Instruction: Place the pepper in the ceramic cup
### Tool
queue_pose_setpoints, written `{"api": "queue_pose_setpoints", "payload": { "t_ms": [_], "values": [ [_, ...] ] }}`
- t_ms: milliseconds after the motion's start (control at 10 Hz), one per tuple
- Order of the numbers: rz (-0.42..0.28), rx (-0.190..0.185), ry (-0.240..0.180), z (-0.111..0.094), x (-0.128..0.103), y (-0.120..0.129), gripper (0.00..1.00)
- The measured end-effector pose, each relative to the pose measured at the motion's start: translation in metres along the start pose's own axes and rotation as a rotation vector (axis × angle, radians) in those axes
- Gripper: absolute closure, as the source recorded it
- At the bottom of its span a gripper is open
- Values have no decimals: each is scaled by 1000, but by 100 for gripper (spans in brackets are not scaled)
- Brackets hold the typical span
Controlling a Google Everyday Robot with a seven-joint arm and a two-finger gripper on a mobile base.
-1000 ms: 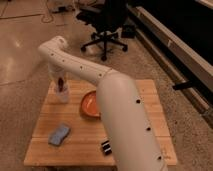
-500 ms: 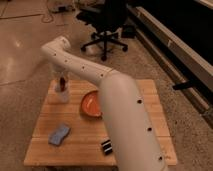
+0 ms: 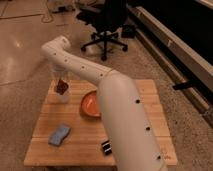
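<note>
My gripper (image 3: 60,80) hangs down from the arm over the far left part of the wooden table (image 3: 135,100). It is part open at the pepper (image 3: 62,86), a small dark red shape at its tip. The pepper sits right at the rim of the ceramic cup (image 3: 63,96), a small pale, slightly see-through cup that stands directly under the gripper. I cannot tell whether the pepper's lower end is inside the cup. My pale arm (image 3: 120,115) sweeps across the middle of the view and hides part of the table.
An orange-red bowl (image 3: 89,105) stands right of the cup, partly behind my arm. A blue sponge (image 3: 59,134) lies at the front left. A small dark object (image 3: 106,147) lies near the front edge. A black office chair (image 3: 107,22) stands on the floor behind the table.
My gripper has opened wider, staying in place over the cup. The cup, bowl and sponge have not moved.
</note>
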Motion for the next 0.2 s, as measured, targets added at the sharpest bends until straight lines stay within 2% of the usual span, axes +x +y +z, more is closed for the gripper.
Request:
{"api": "queue_pose_setpoints", "payload": {
  "t_ms": [200],
  "values": [
    [11, 3, 8, -3, -3, 5, 53]
  ]
}}
